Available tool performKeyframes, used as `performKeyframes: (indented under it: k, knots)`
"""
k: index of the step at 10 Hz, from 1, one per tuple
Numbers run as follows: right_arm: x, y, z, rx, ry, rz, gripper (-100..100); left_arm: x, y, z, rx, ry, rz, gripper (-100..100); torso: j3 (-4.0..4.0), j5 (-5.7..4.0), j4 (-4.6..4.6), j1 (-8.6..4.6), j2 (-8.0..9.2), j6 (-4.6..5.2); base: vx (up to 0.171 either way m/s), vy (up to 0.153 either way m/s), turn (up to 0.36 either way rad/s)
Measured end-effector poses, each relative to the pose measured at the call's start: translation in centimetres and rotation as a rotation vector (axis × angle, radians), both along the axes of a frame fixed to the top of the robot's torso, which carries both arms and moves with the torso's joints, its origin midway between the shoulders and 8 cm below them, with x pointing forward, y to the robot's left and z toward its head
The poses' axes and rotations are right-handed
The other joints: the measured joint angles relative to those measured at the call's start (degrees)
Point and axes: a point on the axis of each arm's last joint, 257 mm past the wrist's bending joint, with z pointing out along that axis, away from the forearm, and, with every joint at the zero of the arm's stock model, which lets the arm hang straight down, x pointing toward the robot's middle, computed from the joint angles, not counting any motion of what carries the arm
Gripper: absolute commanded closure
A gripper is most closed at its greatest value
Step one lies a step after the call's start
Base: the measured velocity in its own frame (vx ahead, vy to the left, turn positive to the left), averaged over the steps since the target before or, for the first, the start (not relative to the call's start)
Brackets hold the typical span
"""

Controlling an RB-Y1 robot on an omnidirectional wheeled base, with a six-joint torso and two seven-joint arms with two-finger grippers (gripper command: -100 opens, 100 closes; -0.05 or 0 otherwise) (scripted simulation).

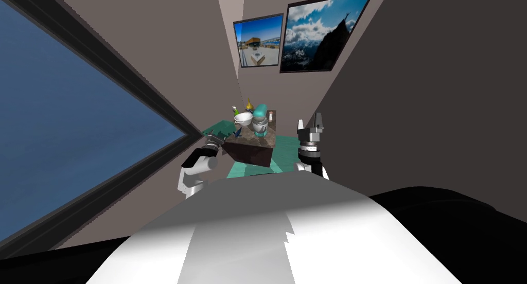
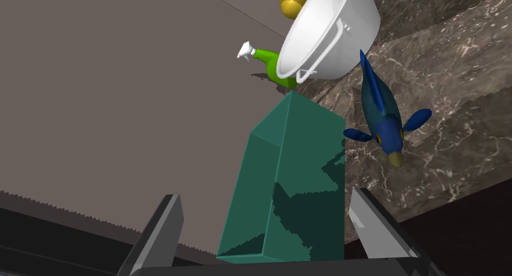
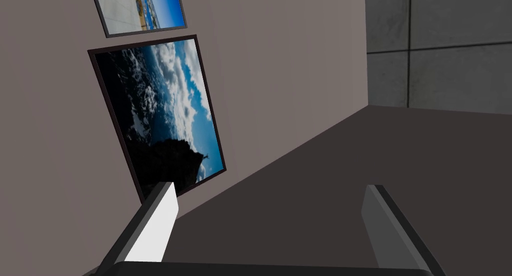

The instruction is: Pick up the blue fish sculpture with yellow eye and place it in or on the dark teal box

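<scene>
While left gripper (image 2: 265, 194) hangs open at teal box (image 2: 295, 163), blue fish (image 2: 382, 118) lies free on marble top (image 2: 450, 88)

Head view: seen steeply from above, a small table (image 1: 252, 151) with dark brown sides and the marble top stands ahead between two walls. Crowded at its far end are a white pot (image 1: 243, 118), a green spray bottle (image 1: 235, 111), a yellow pointed object (image 1: 249, 105) and a teal-and-grey appliance (image 1: 260, 120). The blue fish (image 1: 238, 133) shows as a small dark blue shape at the top's left edge, nearer me than the white pot. The left gripper (image 1: 216, 140) is at that same edge, just beside the fish. The right gripper (image 1: 309, 122) is raised to the right of the table, well apart from everything on it.

Left wrist view: fingers (image 2: 160, 228) spread wide, holding nothing. The open-topped teal box lies straight ahead of the gap, one long side against the marble top's edge, a grey-brown wall (image 2: 125, 88) on its other side. The blue fish lies on the marble just beside the box, outside it. Its yellow eye is visible, yellowish snout toward the gripper, tail toward the white pot (image 2: 330, 33). Cannot tell whether tail and pot touch. The green spray bottle (image 2: 267, 63) is past the box's far corner, beside the pot.

Right wrist view: right gripper (image 3: 270, 187) fingers wide apart, empty.
</scene>
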Motion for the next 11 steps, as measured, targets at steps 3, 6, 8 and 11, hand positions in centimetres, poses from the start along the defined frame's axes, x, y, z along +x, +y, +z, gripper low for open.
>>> performKeyframes:
  k: [3, 6, 8, 11]
  knots:
    - [0.0, 0.0, 0.0, 0.000, 0.000, 0.000, 0, 0.7, -0.3, -1.2, -0.059, 0.055, -0.010, -100, 0.00, 0.01, 0.00, 0.05, 0.00, -0.01, 0.031, -0.008, -0.031]
    - [0.0, 0.0, 0.0, 0.000, 0.000, 0.000, 0, 1.6, -0.6, -2.3, -0.118, 0.109, -0.021, -100, -0.03, 0.01, -0.01, 0.05, -0.05, 0.00, 0.036, -0.005, -0.026]
    - [0.0, 0.0, 0.0, 0.000, 0.000, 0.000, 0, 1.9, -1.0, -3.0, -0.152, 0.147, -0.027, -100, -0.02, 0.02, -0.01, 0.11, -0.04, -0.01, 0.039, 0.010, -0.028]
    - [0.0, 0.0, 0.0, 0.000, 0.000, 0.000, 0, 2.6, -1.5, -4.0, -0.195, 0.200, -0.035, -100, -0.04, 0.02, -0.02, 0.07, -0.05, -0.02, 0.048, 0.001, -0.027]
